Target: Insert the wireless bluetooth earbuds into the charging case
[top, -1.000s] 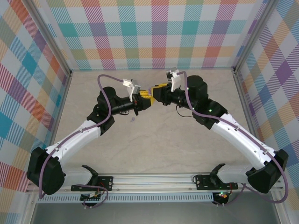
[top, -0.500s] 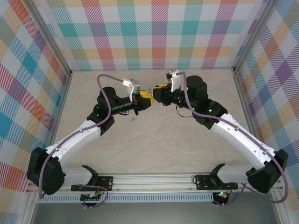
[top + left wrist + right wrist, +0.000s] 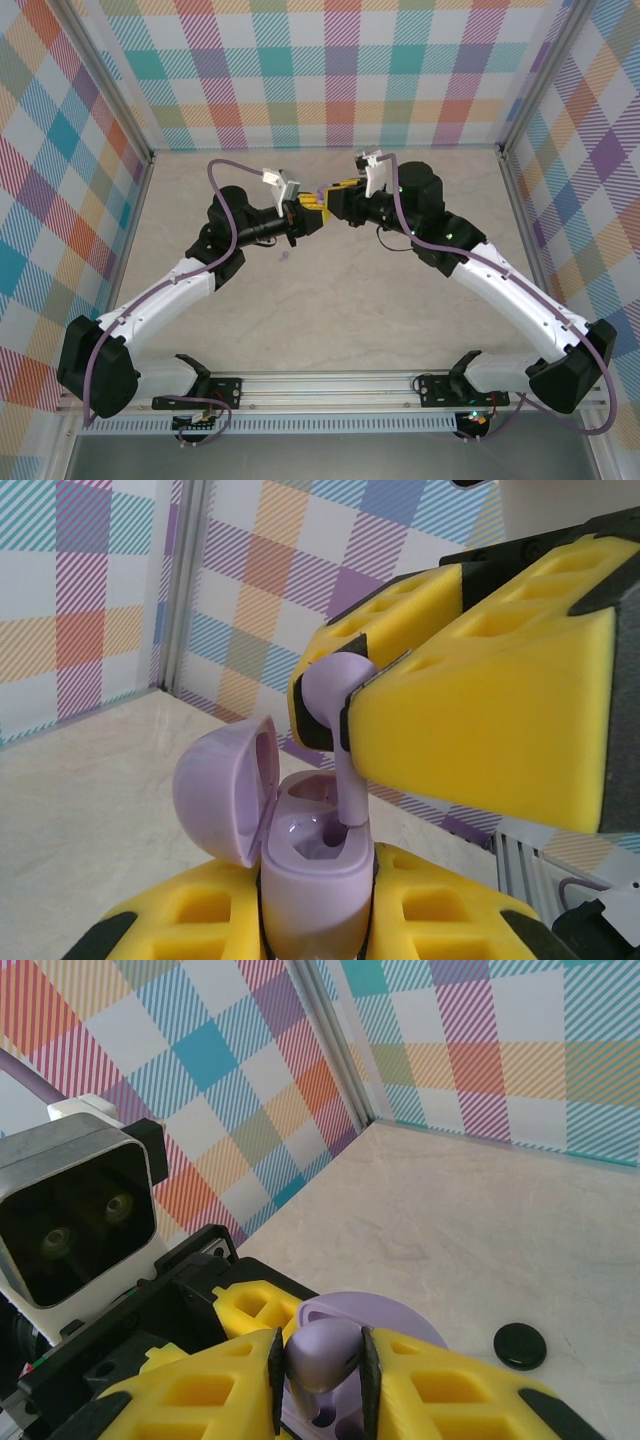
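Note:
A lilac charging case (image 3: 315, 880) stands upright with its lid (image 3: 225, 790) swung open to the left, and my left gripper (image 3: 315, 912) is shut on its body. Directly above it, my right gripper (image 3: 335, 708) is shut on the head of a lilac earbud (image 3: 335, 685). The earbud's stem points down and its tip is at the mouth of the case's right socket. In the right wrist view the earbud (image 3: 322, 1352) sits between the right gripper (image 3: 320, 1365) pads, over the case (image 3: 400, 1322). From above, the left gripper (image 3: 308, 216) and right gripper (image 3: 326, 196) meet over mid-table.
A round black puck (image 3: 520, 1346) lies flat on the marble table beyond the case. A tiny lilac piece (image 3: 285, 256) lies on the table below the left forearm. Checked walls (image 3: 340, 70) and metal corner posts close the back and sides.

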